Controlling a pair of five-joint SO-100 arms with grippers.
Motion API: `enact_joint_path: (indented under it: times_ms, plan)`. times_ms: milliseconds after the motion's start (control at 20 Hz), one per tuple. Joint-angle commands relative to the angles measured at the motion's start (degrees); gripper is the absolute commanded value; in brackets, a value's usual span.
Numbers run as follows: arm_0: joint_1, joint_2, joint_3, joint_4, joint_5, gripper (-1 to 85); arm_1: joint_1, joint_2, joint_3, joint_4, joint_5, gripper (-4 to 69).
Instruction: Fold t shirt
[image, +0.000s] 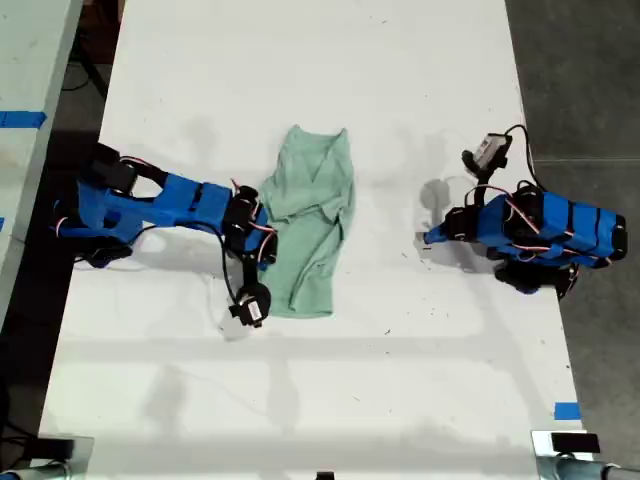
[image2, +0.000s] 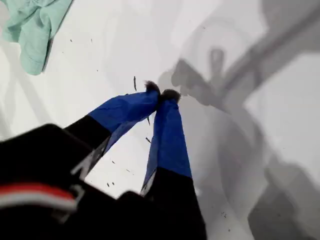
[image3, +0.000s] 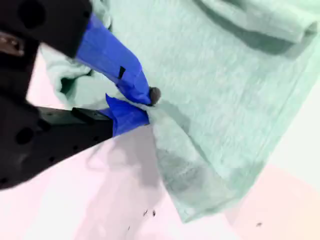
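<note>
The pale mint-green t shirt (image: 312, 220) lies wrinkled and partly folded lengthwise in the middle of the white table (image: 330, 60). The arm at the exterior view's left reaches to the shirt's edge; my second gripper (image: 262, 250) is shut on that edge, and the second wrist view shows its blue fingertips (image3: 142, 90) pinching the cloth (image3: 215, 75). The arm at the exterior view's right sits apart from the shirt. My first gripper (image: 430, 238) is shut with nothing in it, its tips (image2: 161, 94) meeting above bare table, while the t shirt (image2: 32, 30) shows far off.
A small wrist camera (image: 487, 150) on a black cable stands up over the arm at the exterior view's right. Another camera (image: 250, 305) hangs by the shirt's near corner. Blue tape (image: 566, 411) marks the table's edge at the exterior view's lower right.
</note>
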Motion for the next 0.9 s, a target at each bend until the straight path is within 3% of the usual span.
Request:
enact_joint_path:
  times_ms: [0, 400, 600, 650, 700, 850]
  plan:
    - [-1.0, -6.2, -15.2, 0.1, 3.5, -0.3, -0.3, 0.5, 1.8, 0.1, -1.3, 1.6]
    - [0.0, -0.5, -14.9, -2.2, 6.4, -0.3, -0.2, 0.5, 1.8, 0.1, -1.5, 1.6]
    - [-1.1, -2.4, -14.9, -8.5, 9.8, -0.3, -0.3, 0.5, 1.8, 0.1, -1.4, 1.6]
    - [-1.4, -3.7, -14.9, -11.1, 11.9, 5.1, -0.3, 0.5, 1.8, 0.1, -1.4, 1.6]
    - [-1.7, -5.0, -15.1, -12.8, 13.5, 18.6, -0.3, 0.5, 1.8, 0.1, -1.5, 1.6]
    - [-2.1, -6.2, -15.1, -13.5, 13.7, 23.4, -0.4, 0.5, 1.8, 0.1, -1.5, 1.6]
